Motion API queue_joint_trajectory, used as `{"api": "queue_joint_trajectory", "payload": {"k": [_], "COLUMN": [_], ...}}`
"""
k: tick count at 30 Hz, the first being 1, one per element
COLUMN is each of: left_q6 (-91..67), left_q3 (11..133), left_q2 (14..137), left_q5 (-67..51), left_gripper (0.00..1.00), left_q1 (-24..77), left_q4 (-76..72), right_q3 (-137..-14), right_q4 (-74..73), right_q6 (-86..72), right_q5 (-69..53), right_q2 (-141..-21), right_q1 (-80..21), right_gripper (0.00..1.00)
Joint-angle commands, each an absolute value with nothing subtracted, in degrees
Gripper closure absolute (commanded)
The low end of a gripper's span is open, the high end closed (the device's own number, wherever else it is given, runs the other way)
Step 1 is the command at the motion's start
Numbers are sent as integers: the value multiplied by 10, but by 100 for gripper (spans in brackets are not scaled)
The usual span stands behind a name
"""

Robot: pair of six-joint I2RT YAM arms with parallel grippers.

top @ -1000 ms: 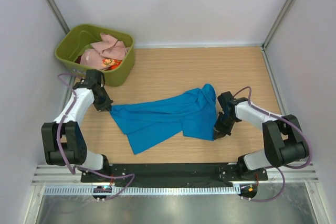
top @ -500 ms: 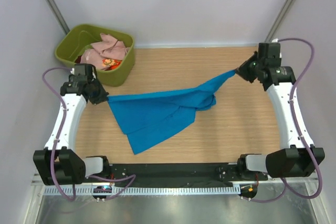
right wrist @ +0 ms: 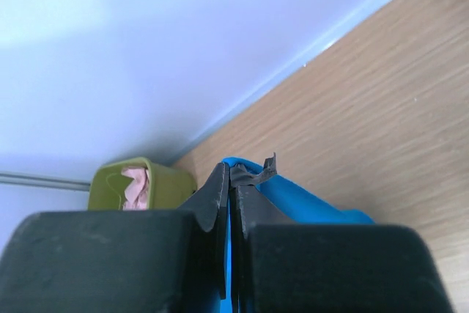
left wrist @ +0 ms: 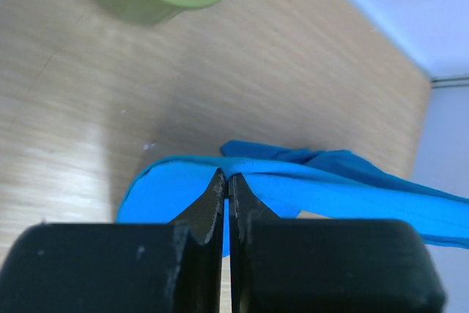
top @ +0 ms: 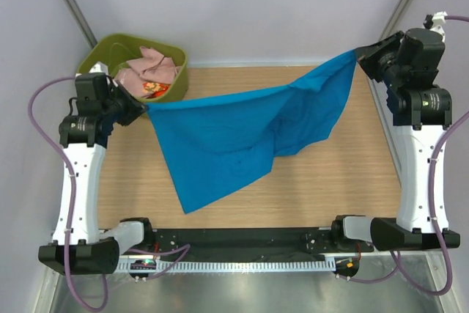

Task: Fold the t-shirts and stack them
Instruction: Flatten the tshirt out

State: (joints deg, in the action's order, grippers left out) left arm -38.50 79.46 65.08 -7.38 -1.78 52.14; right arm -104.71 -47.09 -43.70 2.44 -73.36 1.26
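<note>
A bright blue t-shirt (top: 242, 133) hangs stretched in the air between my two grippers, its lower part draping down to the wooden table. My left gripper (top: 143, 110) is shut on its left edge, just in front of the tub. My right gripper (top: 359, 56) is shut on its right corner, high at the back right. In the left wrist view the blue t-shirt (left wrist: 308, 177) is pinched in my left gripper (left wrist: 226, 179). In the right wrist view the blue t-shirt (right wrist: 300, 199) is caught in my right gripper (right wrist: 230, 172). A pale pink t-shirt (top: 150, 67) and a red-orange patterned one (top: 156, 89) lie in the tub.
The olive-green tub (top: 110, 53) stands at the back left corner, its rim (left wrist: 146, 1) also in the left wrist view. Grey walls enclose the wooden table (top: 344, 181) at the back and on both sides. A black rail (top: 242, 240) runs along the near edge.
Both arms have risen and spread apart, lifting the blue t-shirt off the table and pulling it out into a wide hanging sheet. Both grippers have stayed shut.
</note>
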Motion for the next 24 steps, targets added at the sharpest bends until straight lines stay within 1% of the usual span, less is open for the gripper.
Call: {"api": "queue_joint_trajectory", "payload": {"k": [1,8,10,13,18,24], "left_q6": [-414,-407,-402,-396,-363,-354], "left_q3": [873,1018,1048,1101,1207,1256], "left_q2": [632,621,618,609,613,601], "left_q5": [-99,-143,-133,-127,-59,-53], "left_gripper": [100,100,100,100,100,100], "left_q1": [-17,-11,-5,14,36,54], "left_q4": [457,431,432,431,461,450], "right_q3": [-1078,-1188,-1234,-1255,-1307,-1395], "right_q4": [-385,-364,-371,-347,-336,-346], "right_q6": [-416,-363,-338,-306,-265,-263], "right_q5": [59,58,58,48,42,44], "right_q2": [-704,-676,-674,-657,-631,-632], "right_q1": [17,17,17,17,16,16], "right_gripper": [99,99,99,99,99,99]}}
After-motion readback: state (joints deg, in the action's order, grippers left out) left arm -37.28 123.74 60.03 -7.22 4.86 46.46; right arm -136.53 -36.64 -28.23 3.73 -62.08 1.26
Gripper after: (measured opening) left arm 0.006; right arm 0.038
